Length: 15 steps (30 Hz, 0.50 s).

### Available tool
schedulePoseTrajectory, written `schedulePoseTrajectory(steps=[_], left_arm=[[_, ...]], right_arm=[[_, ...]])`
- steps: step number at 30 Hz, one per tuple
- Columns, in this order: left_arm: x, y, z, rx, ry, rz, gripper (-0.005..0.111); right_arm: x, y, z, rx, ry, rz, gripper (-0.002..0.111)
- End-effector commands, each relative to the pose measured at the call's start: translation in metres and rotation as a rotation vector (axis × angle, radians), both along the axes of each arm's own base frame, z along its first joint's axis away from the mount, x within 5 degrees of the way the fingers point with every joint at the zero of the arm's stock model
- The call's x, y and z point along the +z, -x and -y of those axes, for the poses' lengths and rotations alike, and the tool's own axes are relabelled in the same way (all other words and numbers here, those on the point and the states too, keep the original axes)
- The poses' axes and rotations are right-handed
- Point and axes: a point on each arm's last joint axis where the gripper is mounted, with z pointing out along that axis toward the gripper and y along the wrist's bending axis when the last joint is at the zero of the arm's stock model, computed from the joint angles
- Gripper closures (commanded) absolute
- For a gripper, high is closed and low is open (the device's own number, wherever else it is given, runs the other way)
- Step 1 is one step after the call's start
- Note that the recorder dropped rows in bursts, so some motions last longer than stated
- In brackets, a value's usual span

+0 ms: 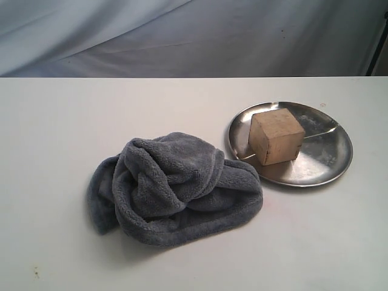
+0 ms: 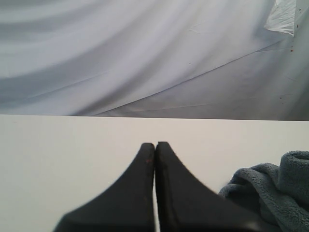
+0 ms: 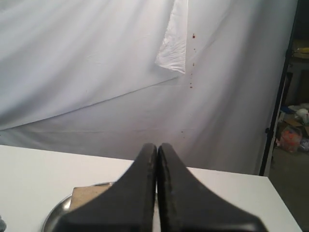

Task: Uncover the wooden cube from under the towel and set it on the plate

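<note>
The wooden cube [image 1: 276,136] stands uncovered on the steel plate [image 1: 327,159] at the right of the exterior view. Left of the plate lies the grey towel [image 1: 173,188], bunched in thick folds, its right end touching the plate's rim. Neither arm appears in the exterior view. My left gripper [image 2: 155,145] is shut with nothing between its fingers; the towel [image 2: 270,193] shows beside it. My right gripper [image 3: 157,146] is shut and empty too, held away from the cube [image 3: 87,195] and the plate [image 3: 55,217], which its fingers partly hide.
The white table [image 1: 73,121] runs back to a draped white backdrop [image 1: 182,36]. A dark stand and clutter [image 3: 289,130] lie beyond the table's right end in the right wrist view.
</note>
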Motion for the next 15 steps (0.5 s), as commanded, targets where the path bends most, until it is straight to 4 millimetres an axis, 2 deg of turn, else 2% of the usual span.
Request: schedulePoseTrajectory(steps=[1,15], left_arm=[[-0.001,0.0,0.0,-0.001,0.0,-0.001,0.105],[-0.001,0.0,0.0,-0.001,0.002,-0.001,0.105]], right_arm=[[-0.009,0.005,0.0,0.004,-0.02,-0.024,0.108],[-0.038,0.023,0.0,0.015,-0.042,0.038,0.108]])
